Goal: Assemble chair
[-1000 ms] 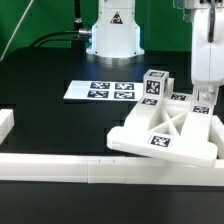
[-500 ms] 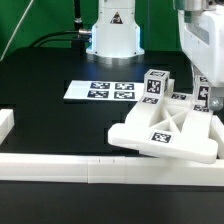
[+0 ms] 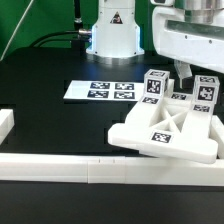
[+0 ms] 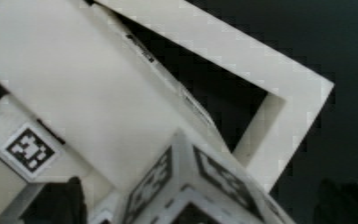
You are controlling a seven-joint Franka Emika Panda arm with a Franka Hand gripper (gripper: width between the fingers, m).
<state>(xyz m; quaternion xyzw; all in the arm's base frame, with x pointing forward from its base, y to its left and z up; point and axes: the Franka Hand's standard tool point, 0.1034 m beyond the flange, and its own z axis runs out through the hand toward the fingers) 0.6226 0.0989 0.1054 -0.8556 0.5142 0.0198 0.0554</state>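
Gripper (image 3: 186, 68) turned, chair (image 3: 168, 128) now just below

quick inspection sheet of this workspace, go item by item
surface: black table top, a long white border rail along its near edge
job's things: chunky white plastic tagged chair pieces joined in a cluster at the exterior view's right, beside the rail
clutter: flat white marker board lying mid-table; a small white block at the exterior view's left edge
grippers: gripper above the chair pieces, jaws open
cables: dark cable behind the robot base
surroundings: green backdrop
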